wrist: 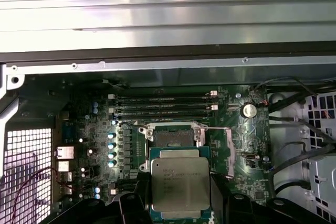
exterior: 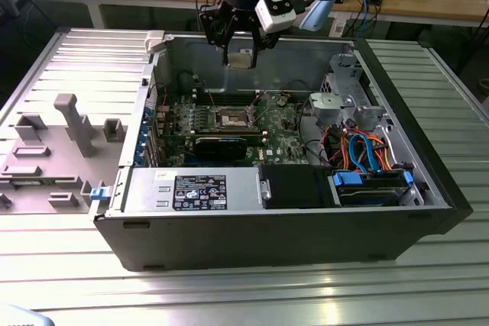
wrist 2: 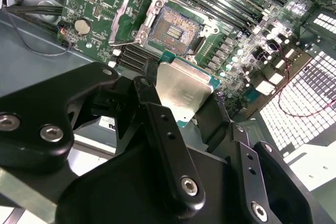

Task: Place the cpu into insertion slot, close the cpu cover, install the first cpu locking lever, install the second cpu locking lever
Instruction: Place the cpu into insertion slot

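Tool (exterior: pixel 241 53) is clamped on the cpu (exterior: pixel 241 59). The black fingers (wrist 2: pixel 160 129) pinch two opposite edges, and the silver top is exposed between them. The grip looks the same in the first wrist view: cpu (wrist: pixel 180 182) seated square in the tool (wrist: pixel 180 199).

Position: the cpu hangs in the air over the open case (exterior: pixel 267 234), close to the case's far wall in the exterior view and well above the green motherboard (exterior: pixel 284 141). It touches nothing but the tool.

The insertion slot (exterior: pixel 231 118) is mid-board, below the tool and offset from it toward the case's near wall. The cpu is not over it. In the first wrist view the cpu's edge overlaps the rim of the slot (wrist: pixel 173 137).

The slot is bare, with the dark pin field (wrist 2: pixel 173 27) fully exposed. The cpu cover (wrist 2: pixel 122 17) is swung off the slot and sits along the slot edge that faces the coin cell (wrist 2: pixel 81 24). Memory slots (wrist 2: pixel 226 1) run along a neighbouring side of the slot. I can't tell the state of the locking levers.

The case stands on the ribbed metal tabletop (exterior: pixel 229 295). A grey fixture plate (exterior: pixel 53 150) lies just beside the case, toward the tabletop edge on the exterior view's left.
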Controlling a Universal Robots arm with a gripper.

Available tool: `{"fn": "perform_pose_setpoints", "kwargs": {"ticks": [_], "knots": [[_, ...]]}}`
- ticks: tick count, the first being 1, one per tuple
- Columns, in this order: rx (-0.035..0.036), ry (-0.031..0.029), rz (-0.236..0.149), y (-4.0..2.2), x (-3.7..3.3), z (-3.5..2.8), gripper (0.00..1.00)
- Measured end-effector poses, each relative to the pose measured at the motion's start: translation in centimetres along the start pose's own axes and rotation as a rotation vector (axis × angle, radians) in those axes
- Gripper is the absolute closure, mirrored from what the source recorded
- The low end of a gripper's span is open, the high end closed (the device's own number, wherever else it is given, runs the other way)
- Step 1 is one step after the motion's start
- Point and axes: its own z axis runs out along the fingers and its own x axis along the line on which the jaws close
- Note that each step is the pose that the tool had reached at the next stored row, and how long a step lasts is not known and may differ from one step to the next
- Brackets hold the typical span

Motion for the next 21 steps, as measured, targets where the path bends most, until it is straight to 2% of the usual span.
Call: {"fn": "perform_pose_setpoints", "kwargs": {"ticks": [11,12,13,14,15,21], "knots": [[0.0016,0.0000,0.000,-0.03,0.01,0.36,0.45],[0.0060,-0.0002,0.000,-0.03,0.02,0.41,0.45],[0.0214,-0.0007,0.001,-0.04,0.01,0.44,0.45],[0.0409,-0.0011,0.001,-0.04,0.01,0.45,0.45],[0.0480,-0.0013,0.001,-0.05,0.00,0.52,0.45],[0.0484,-0.0011,-0.002,-0.07,0.00,0.79,0.45]]}}
